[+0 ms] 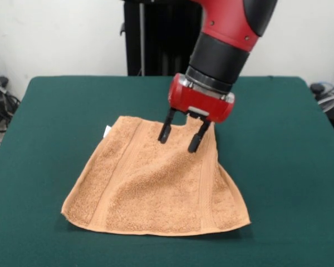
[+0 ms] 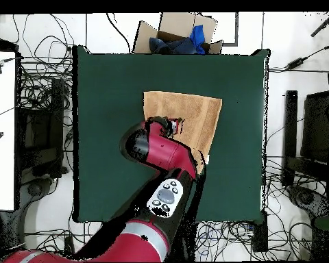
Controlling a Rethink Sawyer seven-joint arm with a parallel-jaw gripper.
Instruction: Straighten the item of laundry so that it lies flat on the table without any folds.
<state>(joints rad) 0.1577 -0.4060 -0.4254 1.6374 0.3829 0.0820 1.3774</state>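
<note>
The tan terry towel (image 1: 156, 186) lies spread on the green table (image 1: 55, 111), wider at the near edge, with flat woven bands down both sides and a small white tag (image 1: 107, 132) at its far left corner. Its far right corner stands slightly raised beside the gripper. My gripper (image 1: 180, 137) hangs over the towel's far edge, open, with both black fingers (image 1: 165, 132) pointing down at the cloth and nothing between them. In the overhead view the towel (image 2: 191, 109) lies near the table's (image 2: 105, 103) far middle, partly hidden under the arm and gripper (image 2: 171, 125).
A cardboard box (image 2: 168, 31) with blue cloth in it stands off the table's far edge in the overhead view. Cables and equipment lie on the floor around the table. Green surface surrounds the towel on all sides.
</note>
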